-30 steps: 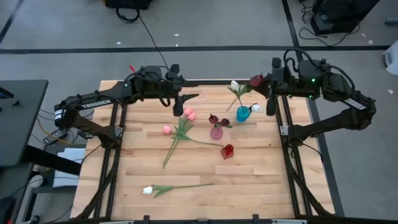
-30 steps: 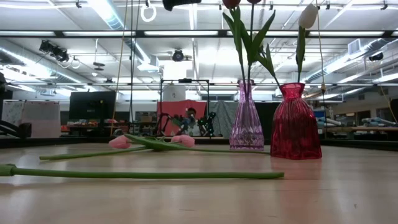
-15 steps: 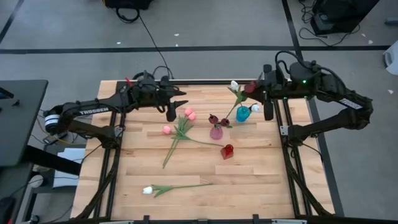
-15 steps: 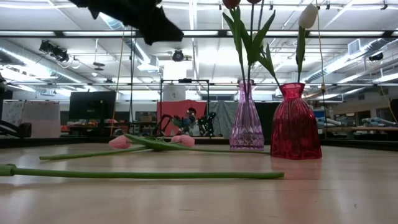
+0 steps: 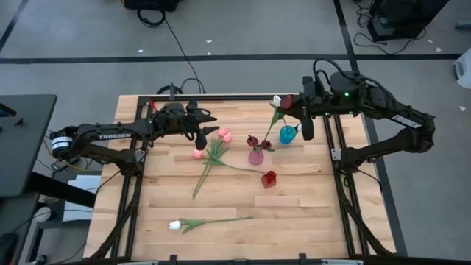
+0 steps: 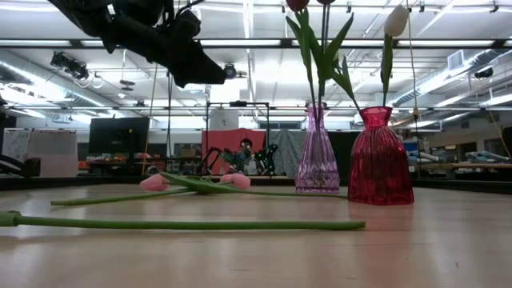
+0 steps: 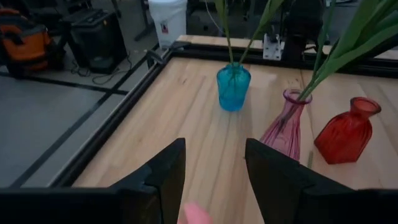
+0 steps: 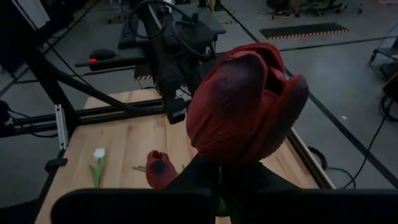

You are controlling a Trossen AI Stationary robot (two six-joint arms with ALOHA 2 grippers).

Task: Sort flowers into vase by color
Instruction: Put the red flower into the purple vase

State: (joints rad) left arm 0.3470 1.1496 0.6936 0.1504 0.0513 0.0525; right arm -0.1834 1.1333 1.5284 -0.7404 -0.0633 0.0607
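While hovering open and empty, kept left tool well above pink tulip heads (image 5: 223, 134), stems trailing away toward the surface's front. Held maroon tulip (image 8: 245, 102) in closed right tool (image 5: 298, 105), high up near blue vase (image 5: 256, 156).

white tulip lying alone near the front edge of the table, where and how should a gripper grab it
Grip the white tulip on its thin green stem, about midway, past the leaves. It lies flat and alone, head toward the left arm's side, so come straight down from above, fingers straddling the stem crosswise. The soft head would likely crush.
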